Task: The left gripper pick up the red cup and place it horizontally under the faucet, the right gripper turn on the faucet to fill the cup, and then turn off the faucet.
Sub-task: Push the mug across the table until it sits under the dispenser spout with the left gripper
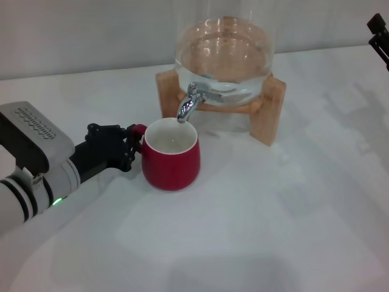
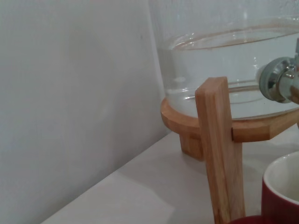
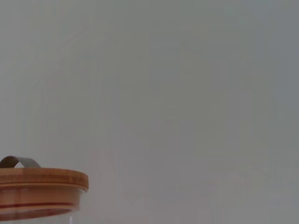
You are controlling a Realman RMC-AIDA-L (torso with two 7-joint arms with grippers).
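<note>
The red cup point(image 1: 172, 161) stands upright on the white table, its white inside facing up, directly below the spout of the chrome faucet point(image 1: 189, 102). No stream of water shows from the spout. My left gripper point(image 1: 130, 147) reaches in from the left, its black fingers closed around the cup's small handle. The left wrist view shows the cup's rim point(image 2: 281, 186) and the faucet's body point(image 2: 277, 80). Only a black tip of my right gripper point(image 1: 378, 33) shows, at the far right edge, high and away from the faucet.
The clear glass water jar point(image 1: 222, 52), part full, sits on a wooden stand point(image 1: 270, 109) at the back by the wall. Its wooden lid point(image 3: 42, 186) appears in the right wrist view. The white table point(image 1: 273, 231) stretches to the front and right.
</note>
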